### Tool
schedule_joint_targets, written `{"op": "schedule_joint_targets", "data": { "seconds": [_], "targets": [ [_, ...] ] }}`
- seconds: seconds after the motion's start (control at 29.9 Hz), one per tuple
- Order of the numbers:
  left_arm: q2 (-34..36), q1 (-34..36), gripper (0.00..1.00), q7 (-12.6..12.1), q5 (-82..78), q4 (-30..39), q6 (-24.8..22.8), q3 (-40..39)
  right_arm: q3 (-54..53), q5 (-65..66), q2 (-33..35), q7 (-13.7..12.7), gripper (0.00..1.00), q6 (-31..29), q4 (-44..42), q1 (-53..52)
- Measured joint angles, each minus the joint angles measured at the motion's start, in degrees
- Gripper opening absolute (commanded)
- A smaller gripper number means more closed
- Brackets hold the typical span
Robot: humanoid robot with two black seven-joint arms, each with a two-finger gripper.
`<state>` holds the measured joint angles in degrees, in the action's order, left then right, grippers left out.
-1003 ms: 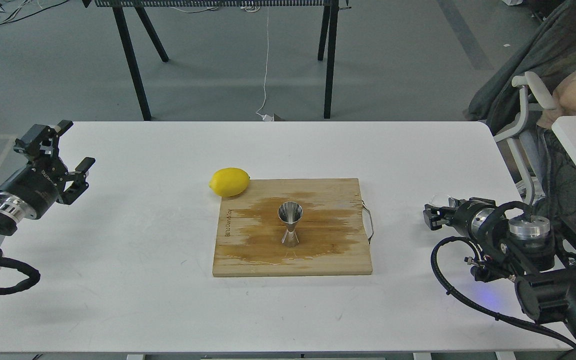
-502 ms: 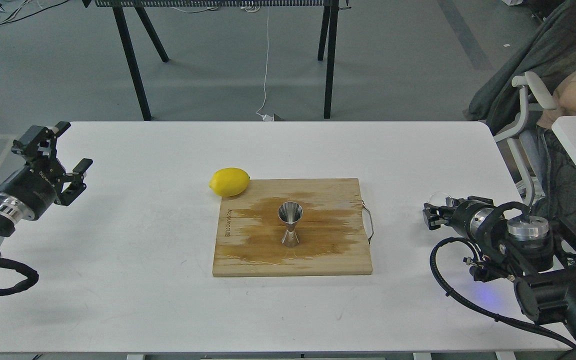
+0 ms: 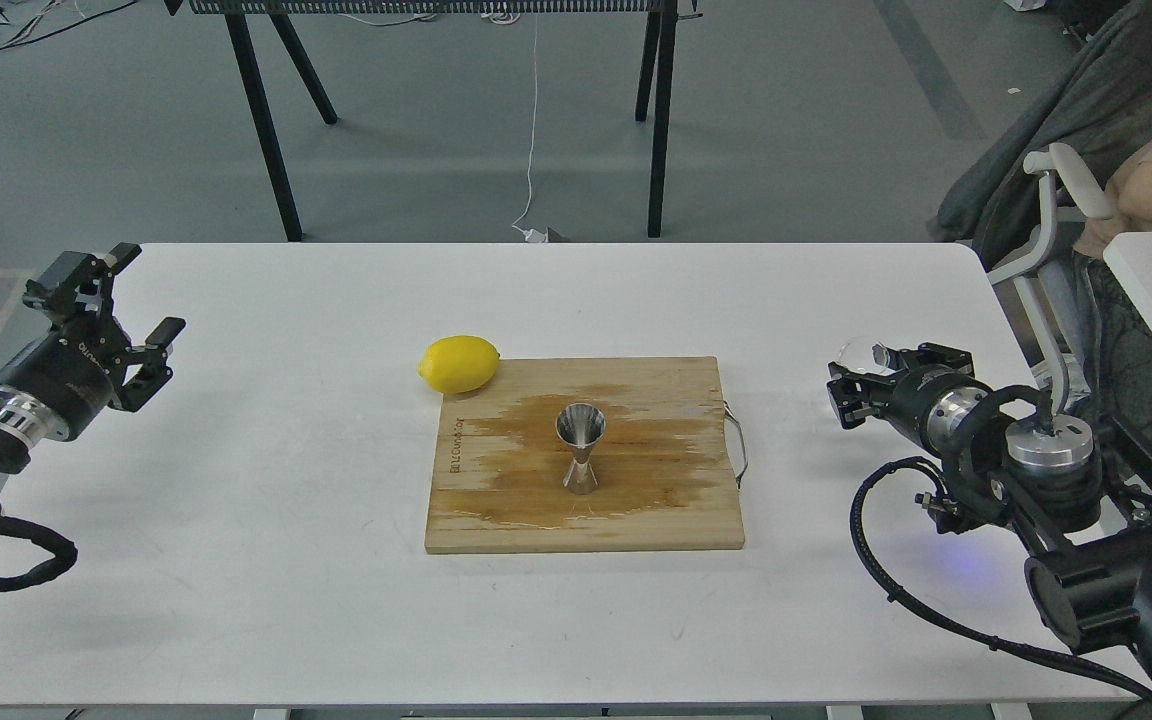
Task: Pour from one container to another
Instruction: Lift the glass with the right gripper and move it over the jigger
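The steel hourglass jigger stands upright in the middle of a wooden cutting board. At the right side of the table, my right gripper is shut on the small clear glass cup, held above the table well to the right of the board. The cup is faint and partly hidden by the fingers, so its contents do not show. My left gripper hangs open and empty over the table's far left edge, far from the board.
A yellow lemon lies against the board's back left corner. A dark wet stain spreads over the board around the jigger. A wire handle sticks out of the board's right edge. A chair and a seated person are at the right.
My right gripper has risen and moved a little left toward the board, carrying the glass cup. The left gripper shifted very slightly left; the jigger and lemon stayed put.
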<state>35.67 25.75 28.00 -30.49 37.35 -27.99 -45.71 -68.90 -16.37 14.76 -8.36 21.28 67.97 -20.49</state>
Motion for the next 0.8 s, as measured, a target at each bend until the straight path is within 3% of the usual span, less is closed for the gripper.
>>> {"op": "schedule_joint_targets", "data": {
  "seconds": [0.33, 0.8],
  "targets": [
    [-0.43, 0.0, 0.99, 0.0, 0.0, 0.0, 0.0, 0.01, 4.85, 15.31, -0.41, -0.27, 0.47, -0.88, 16.76, 0.9],
    [-0.47, 0.0, 0.99, 0.0, 0.06, 0.0, -0.01, 0.01, 19.91, 30.25, -0.61, 1.06, 0.46, -4.26, 19.66, -1.41]
  ]
}}
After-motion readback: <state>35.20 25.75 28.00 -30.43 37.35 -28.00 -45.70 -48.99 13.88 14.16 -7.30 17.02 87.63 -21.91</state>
